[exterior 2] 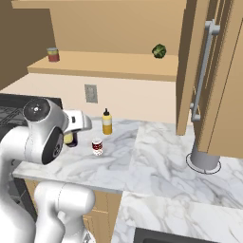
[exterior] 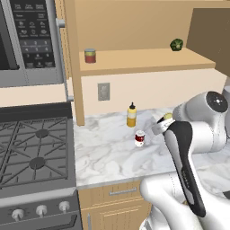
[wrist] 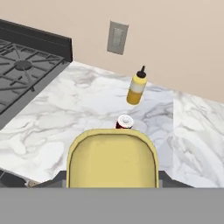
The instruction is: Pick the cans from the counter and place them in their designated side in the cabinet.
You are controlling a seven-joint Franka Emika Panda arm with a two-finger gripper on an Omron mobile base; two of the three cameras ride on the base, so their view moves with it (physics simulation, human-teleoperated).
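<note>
Hand view: gripper clamped on what looks like the boxy yellow-topped tin — lift level toward the tan wooden cabinet shelf.

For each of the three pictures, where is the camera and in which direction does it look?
Left base view: behind the arm's left, facing the cabinet, stove and counter; arm at lower right.
Right base view: behind its right, facing the same counter; arm at lower left.
Hand view: on the hand, looking down along the claw, shut on a yellow-topped tin.
All share the squeeze bottle and round can.
</note>
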